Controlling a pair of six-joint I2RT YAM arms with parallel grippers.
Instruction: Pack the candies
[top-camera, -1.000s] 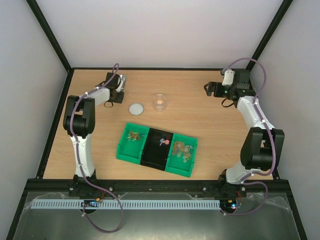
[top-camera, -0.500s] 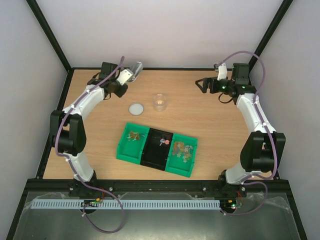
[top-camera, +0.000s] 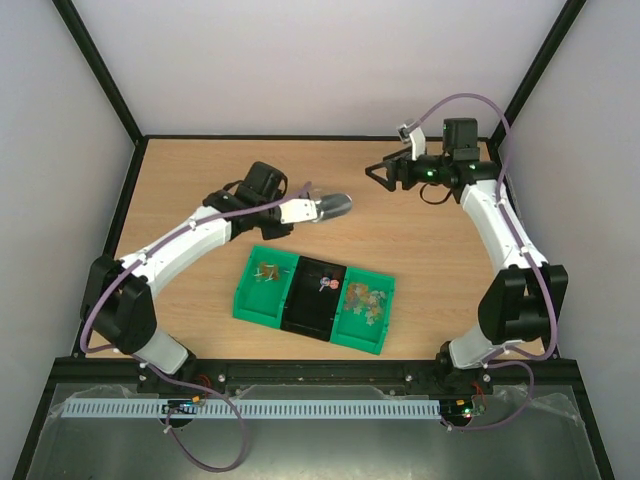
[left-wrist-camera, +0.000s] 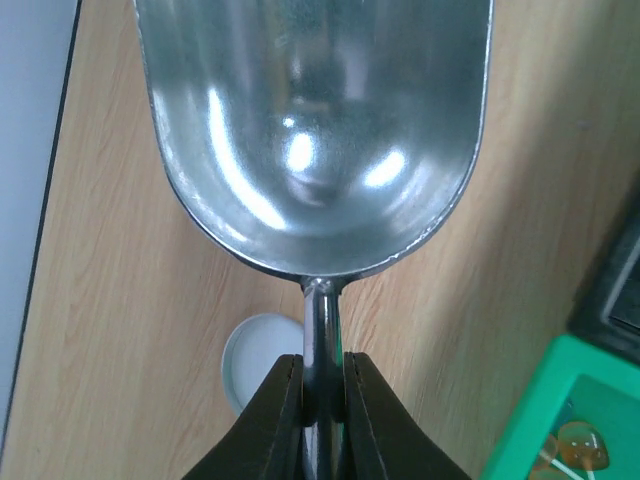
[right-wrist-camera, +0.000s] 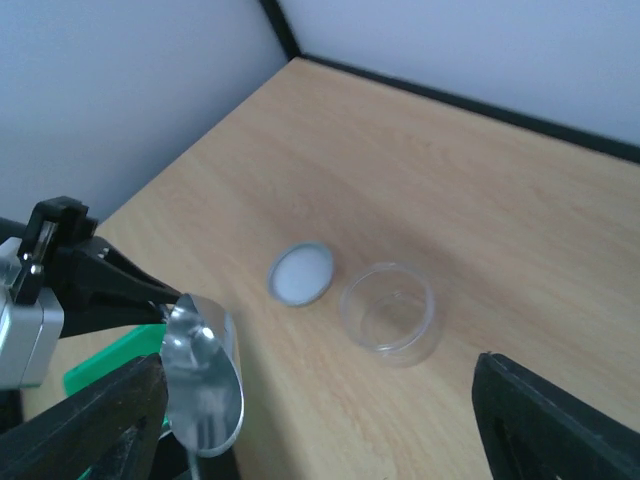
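Candies (top-camera: 366, 298) are lying in the bins (top-camera: 245, 300) near mid-table, most of them in the right green one. I am clamping the left gripper (left-wrist-camera: 322, 372) on the scoop (left-wrist-camera: 315, 130) by its thin handle, the bowl pointing away above the wood and the white lid (left-wrist-camera: 255, 360) lying below the jaws. I am holding the right gripper (top-camera: 382, 170) aloft farther back with its jaws wide apart, looking down on the clear cup (right-wrist-camera: 388, 310) standing just beside that lid.
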